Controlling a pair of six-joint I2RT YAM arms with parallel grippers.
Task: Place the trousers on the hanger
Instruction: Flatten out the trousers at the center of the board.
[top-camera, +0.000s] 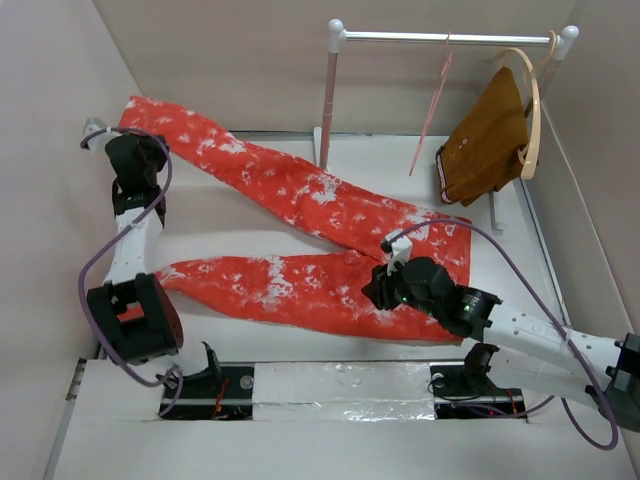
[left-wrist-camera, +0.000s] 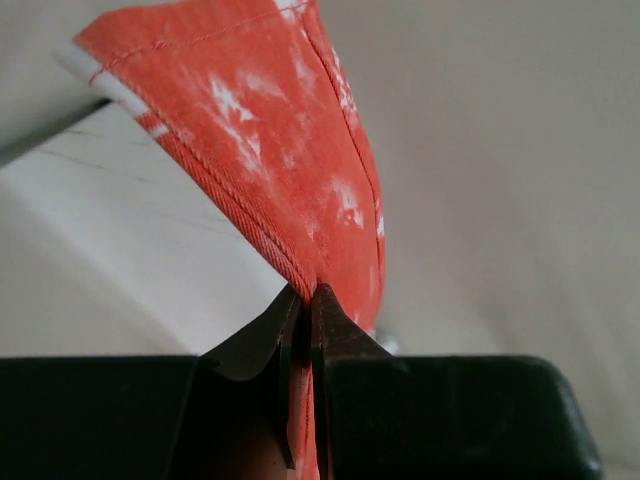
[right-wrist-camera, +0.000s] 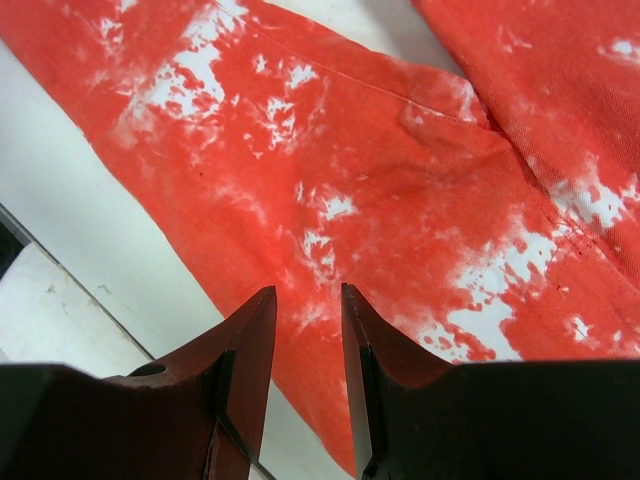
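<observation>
The orange-red trousers with white splotches lie spread on the table, two legs running left from the waist at the right. My left gripper is shut on the cuff end of the far leg at the far left, holding it raised off the table. My right gripper is open and empty, just above the near leg close to the crotch; it also shows in the top view. The thin pale-pink hanger hangs from the rail at the back.
A mustard-brown garment on a pale wooden hanger hangs at the right end of the rail. The rail's pink post stands behind the trousers. Walls enclose the table on the left, back and right.
</observation>
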